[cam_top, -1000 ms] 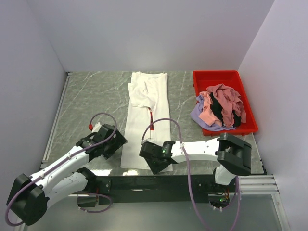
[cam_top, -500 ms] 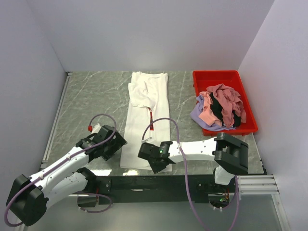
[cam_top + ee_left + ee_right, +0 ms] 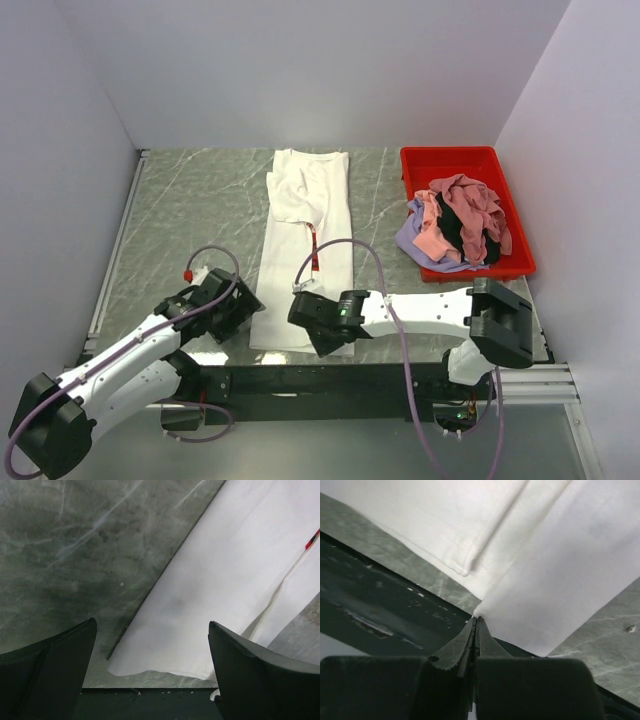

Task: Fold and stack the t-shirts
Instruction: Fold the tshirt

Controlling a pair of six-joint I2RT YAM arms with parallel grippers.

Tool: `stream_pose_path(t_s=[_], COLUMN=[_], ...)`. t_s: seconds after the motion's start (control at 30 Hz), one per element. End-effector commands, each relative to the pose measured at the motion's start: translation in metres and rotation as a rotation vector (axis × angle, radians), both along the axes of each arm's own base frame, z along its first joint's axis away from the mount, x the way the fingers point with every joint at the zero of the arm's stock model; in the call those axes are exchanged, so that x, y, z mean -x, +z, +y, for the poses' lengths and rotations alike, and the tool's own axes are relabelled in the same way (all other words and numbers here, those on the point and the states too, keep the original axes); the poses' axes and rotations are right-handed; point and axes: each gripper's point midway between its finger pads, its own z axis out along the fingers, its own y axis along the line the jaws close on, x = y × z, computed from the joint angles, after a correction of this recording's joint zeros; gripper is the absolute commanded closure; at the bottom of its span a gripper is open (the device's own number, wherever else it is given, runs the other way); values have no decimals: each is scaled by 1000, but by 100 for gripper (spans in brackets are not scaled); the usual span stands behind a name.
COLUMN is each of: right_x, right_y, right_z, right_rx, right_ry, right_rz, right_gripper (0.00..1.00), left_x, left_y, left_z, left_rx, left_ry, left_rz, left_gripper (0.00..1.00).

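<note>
At near edge of surface, R hand (image 3: 476, 619) is clamping white tee (image 3: 305, 250) at near-right hem corner; L hand (image 3: 151, 625) is hovering, fingers apart, over near-left corner; tee running lengthwise near-to-far.

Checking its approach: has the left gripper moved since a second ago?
Yes: left gripper slid slightly toward the near edge of the table, judged against the shirt.

The t-shirt (image 3: 300, 270) is white, the table (image 3: 190, 210) marbled grey-green, the bin (image 3: 450, 153) red.
</note>
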Motion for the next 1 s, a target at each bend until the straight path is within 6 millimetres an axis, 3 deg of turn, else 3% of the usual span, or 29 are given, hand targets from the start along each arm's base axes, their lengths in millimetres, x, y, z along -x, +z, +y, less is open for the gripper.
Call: stream_pose_path(t_s=[0.0, 0.27, 0.37, 0.63, 0.8, 0.97], right_x=[-6, -6, -7, -3, -3, -10], right_y=[33, 56, 52, 17, 18, 46], right_z=[18, 44, 50, 57, 58, 59], right_rx=[-97, -233, -228, -118, -103, -176], right_ry=[4, 40, 54, 87, 85, 75], right_rz=[-48, -58, -48, 12, 13, -40], right_gripper=[100, 100, 100, 100, 50, 43], left_x=[8, 24, 27, 29, 31, 31], left_y=[1, -7, -9, -6, -7, -9], left_z=[-8, -12, -10, -9, -8, -8], left_rx=[49, 102, 98, 99, 94, 87], left_ry=[-25, -52, -50, -54, -52, -55], left_rz=[12, 44, 53, 55, 61, 68], left_gripper=[1, 22, 29, 30, 28, 28])
